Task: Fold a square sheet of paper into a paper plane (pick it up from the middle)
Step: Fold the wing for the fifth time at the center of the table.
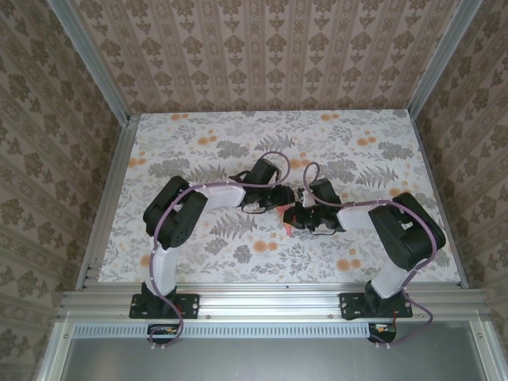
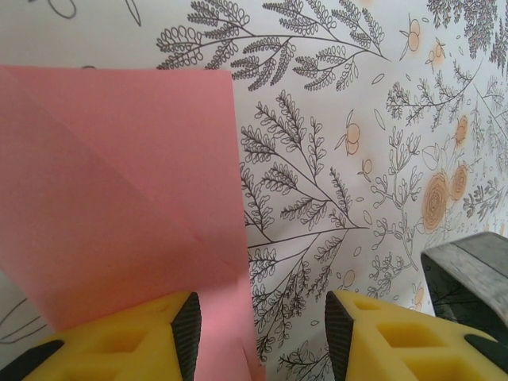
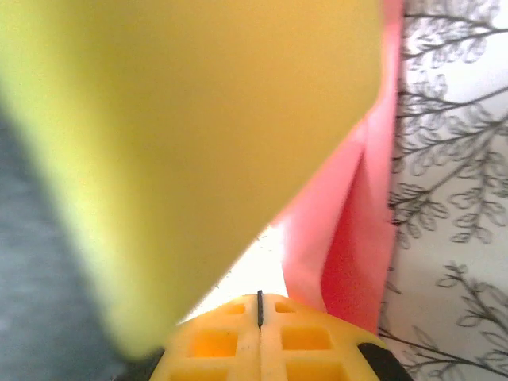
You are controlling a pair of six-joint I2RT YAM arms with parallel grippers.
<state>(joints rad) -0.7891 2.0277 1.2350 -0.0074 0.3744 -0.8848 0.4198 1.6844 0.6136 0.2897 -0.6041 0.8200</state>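
Top external view: both arms reach inward over the floral bench [image 1: 198, 151] and meet near its middle.

1. On the left, the left pincer [image 1: 274, 205] has its jaws apart. The left wrist view confirms this. The left pincer [image 2: 258, 321] shows a clear gap between its yellow pads, with bench print visible through it.
2. The square sheet of paper [image 2: 119, 198] stands at the left of that view, raised off the bench and creased diagonally. One narrow strip runs down along the inner face of the pad on that side. It is not clamped there.
3. From above, the square sheet of paper [image 1: 286, 213] appears as a small pink sliver between the two pincers.
4. On the right, the right pincer [image 1: 296, 216] has its jaws together. In the right wrist view the right pincer [image 3: 259, 305] closes on a thin seam, and the square sheet of paper [image 3: 357, 238] rises just right of it. Whether an edge is caught cannot be told.

Judgement: the paper sits off-centre in the left pincer's gap, but that pincer can close on it where it is.
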